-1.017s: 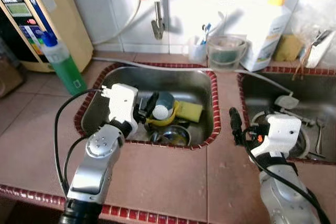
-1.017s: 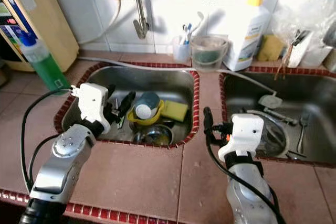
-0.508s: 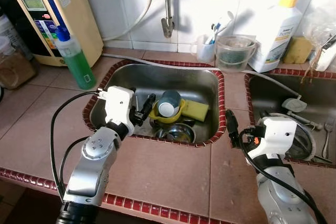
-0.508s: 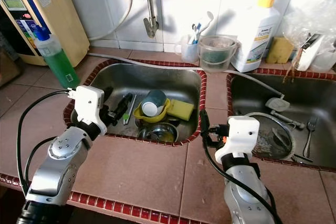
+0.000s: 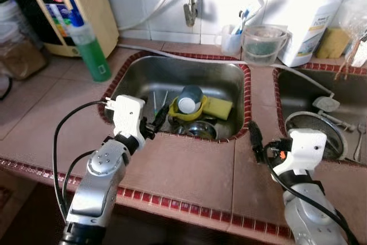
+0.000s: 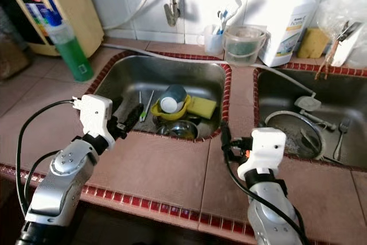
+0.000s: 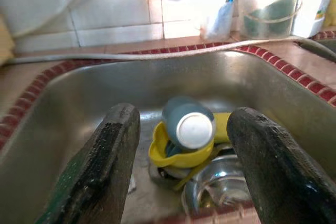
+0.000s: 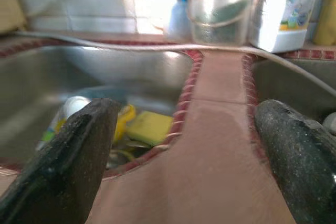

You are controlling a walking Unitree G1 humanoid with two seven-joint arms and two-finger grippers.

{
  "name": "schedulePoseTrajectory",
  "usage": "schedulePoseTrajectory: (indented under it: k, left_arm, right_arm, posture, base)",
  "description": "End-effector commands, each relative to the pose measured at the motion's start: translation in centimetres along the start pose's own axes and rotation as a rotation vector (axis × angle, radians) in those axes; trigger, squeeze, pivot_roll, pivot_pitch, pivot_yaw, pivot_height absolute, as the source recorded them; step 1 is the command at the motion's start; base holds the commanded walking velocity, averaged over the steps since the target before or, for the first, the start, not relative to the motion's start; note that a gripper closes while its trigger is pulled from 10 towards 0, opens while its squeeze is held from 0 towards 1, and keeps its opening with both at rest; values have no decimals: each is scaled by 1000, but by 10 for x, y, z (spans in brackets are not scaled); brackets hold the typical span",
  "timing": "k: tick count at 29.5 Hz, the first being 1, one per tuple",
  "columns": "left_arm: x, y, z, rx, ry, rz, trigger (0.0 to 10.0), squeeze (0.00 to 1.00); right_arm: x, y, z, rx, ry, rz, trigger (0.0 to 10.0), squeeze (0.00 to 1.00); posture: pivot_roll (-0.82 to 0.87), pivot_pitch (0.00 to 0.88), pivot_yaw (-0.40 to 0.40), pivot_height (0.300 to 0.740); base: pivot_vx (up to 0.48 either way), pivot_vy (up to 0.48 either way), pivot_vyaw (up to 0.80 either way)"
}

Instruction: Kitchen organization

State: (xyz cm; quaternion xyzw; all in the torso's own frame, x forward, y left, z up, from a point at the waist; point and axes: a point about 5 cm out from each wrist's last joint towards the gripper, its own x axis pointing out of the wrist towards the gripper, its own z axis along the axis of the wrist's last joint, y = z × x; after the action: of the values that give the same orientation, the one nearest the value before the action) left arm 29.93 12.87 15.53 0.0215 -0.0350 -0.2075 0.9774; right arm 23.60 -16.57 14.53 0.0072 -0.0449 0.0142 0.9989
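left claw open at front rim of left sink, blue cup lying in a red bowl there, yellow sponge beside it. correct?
One thing is off: the bowl is yellow, not red, as the left wrist view shows. The rest holds: the left claw is open at the front rim of the left sink, the blue cup lies in that bowl, and the yellow sponge sits beside it.

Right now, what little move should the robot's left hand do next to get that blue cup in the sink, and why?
Probably ease the left gripper forward and down into the sink. Its fingers are open and empty at the near rim, and the blue cup lies on its side in the yellow bowl just beyond them, lined up between the fingers in the left wrist view.
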Motion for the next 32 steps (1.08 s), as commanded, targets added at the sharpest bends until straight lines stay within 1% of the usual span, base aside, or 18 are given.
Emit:
schedulePoseTrajectory:
  k: [1, 16, 30, 32]
  left_arm:
    - [-2, 1, 3, 5, -8, 3, 10000, 0]
    - [-2, 0, 3, 3, -3, -3, 10000, 0]
    - [-2, -2, 2, -12, 1, -9, 10000, 0]
    - [-2, -2, 2, 3, -4, -7, 10000, 0]
  right_arm:
    - [0, 0, 3, -4, -6, -1, 10000, 0]
    - [-2, -1, 1, -6, 0, -8, 10000, 0]
    - [-4, -2, 0, -13, 7, -5, 10000, 0]
    - [-4, -2, 0, -13, 8, -4, 10000, 0]
  posture:
    - [-155, 103, 80, 740]
    - [-156, 104, 84, 740]
    - [-160, 100, 82, 740]
    - [-161, 99, 81, 740]
  base:
    - [0, 0, 0]
    - [0, 0, 0]
    - [-275, 0, 0]
    - [-300, 0, 0]
